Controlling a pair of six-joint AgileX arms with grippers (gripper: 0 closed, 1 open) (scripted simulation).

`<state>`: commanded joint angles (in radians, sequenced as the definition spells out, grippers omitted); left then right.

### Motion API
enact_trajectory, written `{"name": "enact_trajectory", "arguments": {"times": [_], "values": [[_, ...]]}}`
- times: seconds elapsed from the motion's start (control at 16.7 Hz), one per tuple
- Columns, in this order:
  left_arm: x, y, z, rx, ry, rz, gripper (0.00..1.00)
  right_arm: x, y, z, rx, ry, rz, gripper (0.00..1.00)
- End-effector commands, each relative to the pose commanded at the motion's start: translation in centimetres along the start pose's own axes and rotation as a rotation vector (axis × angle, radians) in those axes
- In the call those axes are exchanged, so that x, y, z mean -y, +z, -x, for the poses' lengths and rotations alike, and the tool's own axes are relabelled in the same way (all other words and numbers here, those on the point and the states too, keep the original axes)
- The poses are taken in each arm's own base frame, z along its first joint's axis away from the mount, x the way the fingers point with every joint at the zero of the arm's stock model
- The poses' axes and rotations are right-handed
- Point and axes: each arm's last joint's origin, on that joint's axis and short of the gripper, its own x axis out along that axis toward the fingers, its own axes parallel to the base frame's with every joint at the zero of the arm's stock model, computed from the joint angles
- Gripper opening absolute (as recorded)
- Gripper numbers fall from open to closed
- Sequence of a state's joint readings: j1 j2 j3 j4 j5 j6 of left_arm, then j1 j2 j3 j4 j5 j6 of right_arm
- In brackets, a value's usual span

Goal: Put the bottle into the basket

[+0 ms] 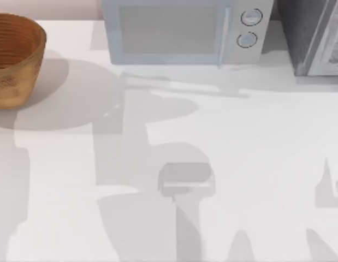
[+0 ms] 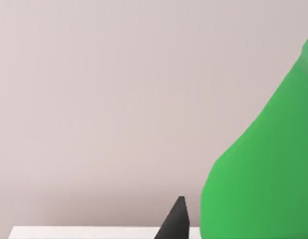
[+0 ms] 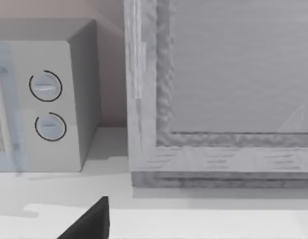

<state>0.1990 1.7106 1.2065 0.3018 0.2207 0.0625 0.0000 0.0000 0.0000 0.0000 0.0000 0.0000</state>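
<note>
1. A white table (image 1: pixel 256 142) runs along a pale wall, with a microwave (image 1: pixel 185 30) at the back and a grey cabinet (image 1: pixel 316 35) at the back right; arm shadows lie across the top.
2. The bottle (image 2: pixel 258 169) looms very close in the left wrist view, a broad green mass against the wall and above the table edge. I judge it is lifted in the left arm's grasp, since it sits so near that camera and is not standing on the table in the top view.
3. One dark fingertip (image 2: pixel 174 221) of the left gripper pokes up just beside the bottle. Whether the fingers are clamped on it I cannot tell; the contact itself is hidden.
4. The basket (image 1: pixel 16 60) stands at the table's far left, toward the back, upright and open at the top. Its inside is not visible from here, so I can't say if anything lies in it.
5. The carry probably aims at that left corner, which would explain why the left arm has the job.
6. A dark finger (image 3: pixel 89 221) of the right gripper shows, facing the microwave and cabinet; this arm looks idle, and its opening I cannot tell.
</note>
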Motion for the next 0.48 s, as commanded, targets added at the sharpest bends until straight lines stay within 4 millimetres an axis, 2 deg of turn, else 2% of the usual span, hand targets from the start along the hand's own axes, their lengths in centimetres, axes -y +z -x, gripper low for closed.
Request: {"name": "enact_trajectory", "arguments": {"times": [0.48], "values": [[0.00,0.00,0.00,0.000,0.000,0.000,0.75,0.00,0.00,0.00,0.000,0.000,0.000,1.00]]}}
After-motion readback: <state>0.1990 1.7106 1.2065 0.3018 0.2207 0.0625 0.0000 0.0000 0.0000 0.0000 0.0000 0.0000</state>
